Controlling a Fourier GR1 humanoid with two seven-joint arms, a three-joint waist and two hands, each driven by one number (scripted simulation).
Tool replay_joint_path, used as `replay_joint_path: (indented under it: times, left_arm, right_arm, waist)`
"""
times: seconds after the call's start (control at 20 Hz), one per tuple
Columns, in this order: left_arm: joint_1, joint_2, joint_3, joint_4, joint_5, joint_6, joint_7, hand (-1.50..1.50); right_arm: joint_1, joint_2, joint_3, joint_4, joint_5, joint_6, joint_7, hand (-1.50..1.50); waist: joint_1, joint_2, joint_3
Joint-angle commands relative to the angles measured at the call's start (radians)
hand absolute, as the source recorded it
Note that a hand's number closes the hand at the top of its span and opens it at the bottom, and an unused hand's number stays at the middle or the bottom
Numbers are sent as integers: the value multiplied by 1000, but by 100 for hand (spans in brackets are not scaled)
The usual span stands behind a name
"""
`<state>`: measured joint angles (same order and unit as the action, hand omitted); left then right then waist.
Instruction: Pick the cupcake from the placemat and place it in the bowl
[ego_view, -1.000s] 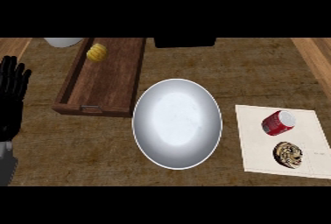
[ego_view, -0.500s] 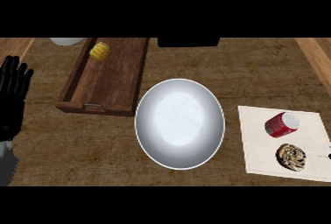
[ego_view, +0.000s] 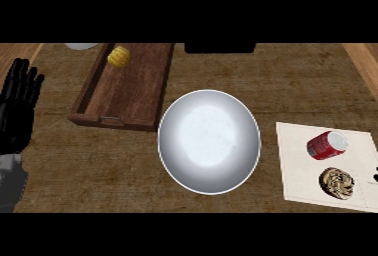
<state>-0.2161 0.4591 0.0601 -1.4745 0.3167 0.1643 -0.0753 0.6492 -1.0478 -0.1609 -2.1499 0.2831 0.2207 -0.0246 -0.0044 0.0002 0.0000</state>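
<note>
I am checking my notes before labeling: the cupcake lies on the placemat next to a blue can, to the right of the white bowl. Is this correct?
Not quite: the can is red, not blue, as the head view shows. The rest holds: the cupcake lies on the placemat next to that can, to the right of the white bowl.

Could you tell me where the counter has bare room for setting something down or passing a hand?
Bare counter lies between the left hand and the white bowl, below the wooden tray, and above the placemat. The placemat is crowded with the red can and cupcake.
</note>
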Motion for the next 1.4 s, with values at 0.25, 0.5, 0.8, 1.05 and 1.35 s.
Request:
replay_joint_path:
  times: [0.25, 0.5, 0.8, 1.05, 1.35]
  left_arm:
    - [7, -29, 23, 12, -39, -41, -14, 0]
    - [26, -47, 38, -16, -59, -43, -5, 0]
    - [-44, -45, 78, 29, -52, -67, 29, 0]
    - [-25, -80, 61, -8, -92, -53, 38, 0]
    - [17, -100, 76, -49, -118, -60, 42, 0]
  right_arm:
    - [-150, 173, 120, 143, 169, 78, -13, -150]
    - [-214, 206, 65, 264, 202, 128, -73, -150]
    - [-325, 316, 139, 420, 313, 75, -161, -150]
    - [-389, 327, 118, 529, 370, 75, -275, -150]
    - [-429, 410, 164, 576, 488, 67, -252, -150]
  waist:
    - [2, -1, 0]
    - [2, -1, 0]
    - [2, 0, 0]
    - [4, 0, 0]
    - [7, 0, 0]
